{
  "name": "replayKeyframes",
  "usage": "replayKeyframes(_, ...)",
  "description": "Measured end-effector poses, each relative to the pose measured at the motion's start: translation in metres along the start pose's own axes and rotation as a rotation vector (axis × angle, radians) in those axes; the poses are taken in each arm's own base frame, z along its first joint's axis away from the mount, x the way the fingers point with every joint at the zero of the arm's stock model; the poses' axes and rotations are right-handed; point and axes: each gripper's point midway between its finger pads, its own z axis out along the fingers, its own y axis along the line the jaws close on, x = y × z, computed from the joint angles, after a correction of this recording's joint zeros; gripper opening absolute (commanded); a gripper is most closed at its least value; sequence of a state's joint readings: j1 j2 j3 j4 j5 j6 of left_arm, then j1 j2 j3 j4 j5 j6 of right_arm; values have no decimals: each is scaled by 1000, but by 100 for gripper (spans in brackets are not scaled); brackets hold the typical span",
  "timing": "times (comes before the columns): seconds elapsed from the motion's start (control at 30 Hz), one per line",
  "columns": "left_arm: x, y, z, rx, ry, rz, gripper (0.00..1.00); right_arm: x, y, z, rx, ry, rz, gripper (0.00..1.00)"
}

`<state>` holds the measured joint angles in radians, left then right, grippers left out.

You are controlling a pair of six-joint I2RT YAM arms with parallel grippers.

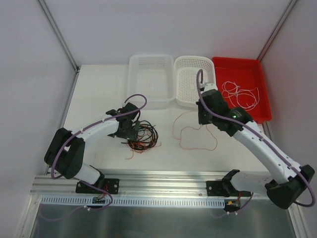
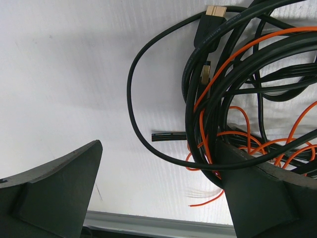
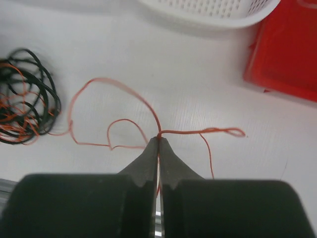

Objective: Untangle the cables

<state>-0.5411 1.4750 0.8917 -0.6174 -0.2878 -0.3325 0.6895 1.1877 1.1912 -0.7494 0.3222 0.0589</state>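
A tangle of black and orange-red cables (image 1: 143, 136) lies on the white table left of centre. My left gripper (image 1: 130, 130) is open at its left edge. In the left wrist view the tangle (image 2: 237, 74) lies against the gripper's (image 2: 159, 146) right finger (image 2: 267, 198), with a black loop running between the fingers. One thin orange-red wire (image 1: 198, 136) is spread out in loose loops at centre right. My right gripper (image 1: 202, 119) is shut on it; the tips (image 3: 158, 138) pinch the wire (image 3: 114, 87) well above the table. Thin white wires (image 1: 240, 94) lie in the red tray.
Two white mesh baskets (image 1: 151, 101) (image 1: 184, 101) and a red tray (image 1: 247, 69) stand in a row along the far edge. The second basket (image 3: 213, 12) and the tray (image 3: 287, 49) show just beyond my right gripper. An aluminium rail (image 1: 163, 181) runs along the near edge.
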Motion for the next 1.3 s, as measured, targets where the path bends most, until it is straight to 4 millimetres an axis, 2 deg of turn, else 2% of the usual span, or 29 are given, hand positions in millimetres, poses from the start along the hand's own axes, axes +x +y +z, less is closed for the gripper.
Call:
replayKeyframes(0.17, 0, 0, 0, 1, 0, 0, 99, -67, -20, -73, -30, -235, 51, 1)
replayKeyframes(0.27, 0, 0, 0, 1, 0, 0, 99, -93, -24, -104, -53, -331, 50, 1)
replayKeyframes(0.37, 0, 0, 0, 1, -1, 0, 99, -113, -28, -122, -59, -396, 40, 1)
replayKeyframes(0.5, -6, 1, -9, 15, -40, -13, 99, -134, -34, -123, -36, -439, 36, 1)
replayKeyframes(0.6, -20, 2, -29, 55, -148, -45, 99, -151, -39, -112, -8, -461, 51, 1)
replayKeyframes(0.73, -37, 8, -69, 133, -357, -104, 99, -175, -46, -91, 24, -485, 81, 1)
replayKeyframes(0.83, -45, 14, -96, 187, -508, -144, 99, -197, -52, -72, 47, -509, 107, 1)
replayKeyframes(0.93, -50, 19, -114, 217, -604, -162, 99, -221, -58, -53, 66, -537, 130, 1)
replayKeyframes(1.03, -54, 21, -121, 226, -651, -174, 99, -247, -65, -30, 89, -567, 151, 1)
replayKeyframes(1.13, -55, 20, -120, 226, -653, -174, 99, -266, -73, 3, 121, -579, 170, 1)
replayKeyframes(1.23, -55, 19, -116, 223, -643, -171, 99, -274, -81, 46, 159, -562, 183, 1)
replayKeyframes(1.3, -55, 18, -115, 221, -638, -169, 99, -270, -86, 82, 186, -529, 187, 1)
